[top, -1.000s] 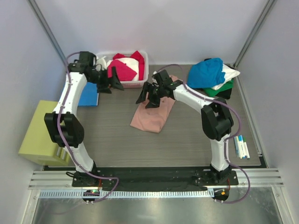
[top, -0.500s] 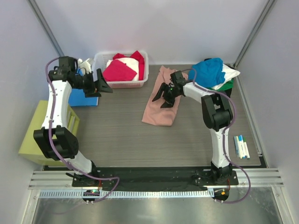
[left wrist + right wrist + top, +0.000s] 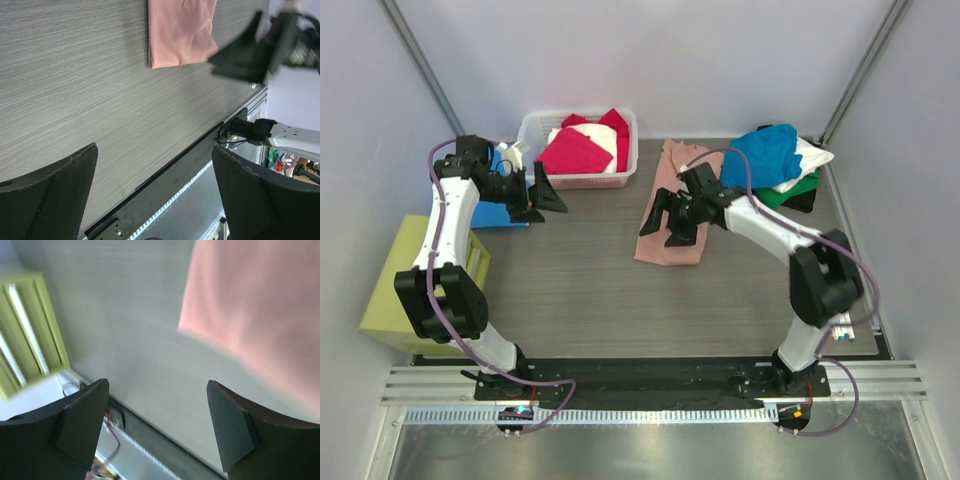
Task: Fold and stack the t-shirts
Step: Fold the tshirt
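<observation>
The dusty-pink t-shirt (image 3: 682,170) lies flat as a long folded strip on the grey table (image 3: 570,270), right of centre. My right gripper (image 3: 662,228) hovers open over its near left part, nothing between the fingers. The right wrist view shows the pink cloth (image 3: 260,315), blurred, beyond the open right gripper (image 3: 157,425). My left gripper (image 3: 548,200) stands open and empty in front of the basket's left corner. From the left wrist, the left gripper (image 3: 155,195) frames bare table, with the pink t-shirt (image 3: 182,30) far off.
A white basket (image 3: 585,181) at the back holds magenta and white tees. A teal-blue tee (image 3: 765,155) tops a pile at the back right. A blue folder (image 3: 485,213) and a yellow-green box (image 3: 405,290) are at the left. Markers (image 3: 838,318) lie at the right edge.
The pink t-shirt was already a flat strip and shifted farther right. The right gripper let it go and opened wider. The left arm swung left, away from the basket.
</observation>
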`<state>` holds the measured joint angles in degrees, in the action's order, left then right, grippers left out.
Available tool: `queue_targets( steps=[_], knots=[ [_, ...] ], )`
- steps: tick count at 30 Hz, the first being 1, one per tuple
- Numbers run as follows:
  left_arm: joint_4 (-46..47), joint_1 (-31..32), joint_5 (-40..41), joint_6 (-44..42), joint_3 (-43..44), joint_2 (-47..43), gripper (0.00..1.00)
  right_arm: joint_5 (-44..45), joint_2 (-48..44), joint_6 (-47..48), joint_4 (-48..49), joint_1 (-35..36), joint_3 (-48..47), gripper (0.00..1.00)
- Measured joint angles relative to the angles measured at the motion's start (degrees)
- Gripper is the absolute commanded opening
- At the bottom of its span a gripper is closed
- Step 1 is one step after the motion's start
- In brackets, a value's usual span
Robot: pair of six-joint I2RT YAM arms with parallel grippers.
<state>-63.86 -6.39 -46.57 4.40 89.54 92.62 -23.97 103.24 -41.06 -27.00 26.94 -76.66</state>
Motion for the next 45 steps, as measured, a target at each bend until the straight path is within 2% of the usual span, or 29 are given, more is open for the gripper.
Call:
queue_targets(
  steps=[4, 7, 9, 11, 14, 18, 23, 26, 30, 36, 45],
  knots=[
    [-0.07, 0.17, -1.2, -0.81, 0.0, 0.0, 1.0, 4.63, -17.73, -1.53, 0.24, 4.0, 12.33, 0.81],
    [-0.33, 1.22, -1.7, -2.6, 0.0, 0.0, 1.0, 7.8, -24.9, -3.56, 0.85, 3.39, 20.37, 0.81],
    [-0.72, 2.78, -1.92, -3.93, 0.0, 0.0, 1.0, 9.62, -25.9, -4.85, 0.79, 2.93, 24.5, 0.81],
    [-1.31, 4.63, -2.16, -5.01, 0.0, 0.04, 1.0, 10.78, -24.26, -5.68, 0.28, 2.64, 26.29, 0.81],
    [-2.38, 7.37, -2.51, -6.32, 0.02, 0.5, 1.0, 10.95, -19.17, -5.7, -0.07, 2.6, 24.04, 0.81],
    [-3.58, 9.46, -2.6, -7.52, -0.24, 1.55, 1.0, 9.44, -10.54, -5.42, -0.76, 2.6, 12.44, 0.82],
    [-4.28, 9.64, -2.56, -9.01, -1.55, 1.75, 1.0, 6.01, -7.1, -4.94, -0.59, 2.56, -0.85, 0.83],
    [-4.42, 9.66, -2.56, -9.46, -1.73, 2.05, 1.0, 5.05, -6.29, -4.94, 0.33, 2.1, -4.63, 0.82],
    [-4.96, 9.66, -2.51, -9.81, -1.73, 2.82, 1.0, 4.76, -2.43, -5.05, 2.8, 1.16, -2.71, 0.81],
    [-5.86, 9.66, -2.23, -11.13, -1.73, 3.04, 1.0, 8.02, 2.45, -7.02, 1.11, -1.77, 9.88, 0.82],
    [-6.34, 9.66, -2.08, -11.39, -1.73, 3.06, 1.0, 8.85, 0.28, -7.06, -1.77, -2.93, 9.22, 0.86]
  ],
)
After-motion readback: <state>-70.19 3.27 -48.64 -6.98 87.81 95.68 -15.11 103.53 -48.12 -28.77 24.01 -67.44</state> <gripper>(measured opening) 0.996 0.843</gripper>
